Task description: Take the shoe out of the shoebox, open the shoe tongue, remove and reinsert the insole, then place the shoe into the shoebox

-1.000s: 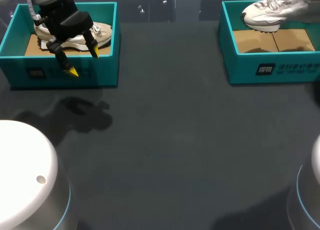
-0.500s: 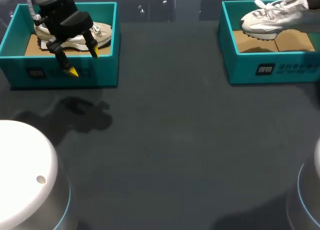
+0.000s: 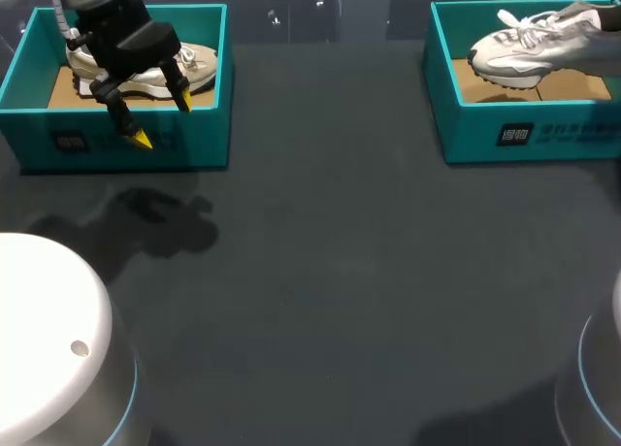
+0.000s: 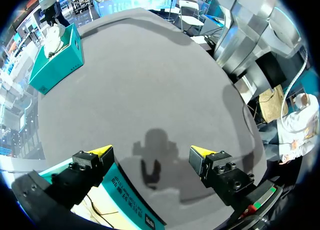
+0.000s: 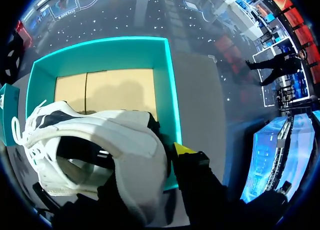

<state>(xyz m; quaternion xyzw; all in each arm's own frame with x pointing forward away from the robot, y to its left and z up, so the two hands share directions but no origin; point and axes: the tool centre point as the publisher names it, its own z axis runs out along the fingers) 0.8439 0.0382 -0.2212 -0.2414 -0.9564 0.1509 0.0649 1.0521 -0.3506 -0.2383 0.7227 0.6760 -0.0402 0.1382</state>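
White shoe (image 3: 529, 47) hung over the right shoebox (image 3: 514, 131), above its cardboard floor, with a shadow under it, and was judged on its way down into the box. Its long axis ran roughly across the head view: toe toward the middle of the surface (image 3: 330, 271), heel toward the right edge where the right arm came in. Sole faced down, toe a bit lower than heel. In the right wrist view the heel end sat at the right hand (image 5: 169, 157), with laces and toe pointing away from it. One yellow fingertip (image 5: 182, 149) showed outside the heel collar and the other was hidden behind the shoe. Since the shoe hung in the air, the hand was judged pinched on the heel. The next move likely turned on this: shoe to go down into the box, and the teal wall nearest the centre lay just beyond the toe, so it needed to keep clear of that wall on the way down. Left hand (image 3: 162, 118) was well apart, over the front wall of the left shoebox (image 3: 204, 141), fingers spread wide with nothing between them. A beige shoe (image 3: 199, 63) lay in that box behind it. The right arm was far nearer the white shoe. The left would have to cross the open surface to help with the tongue.
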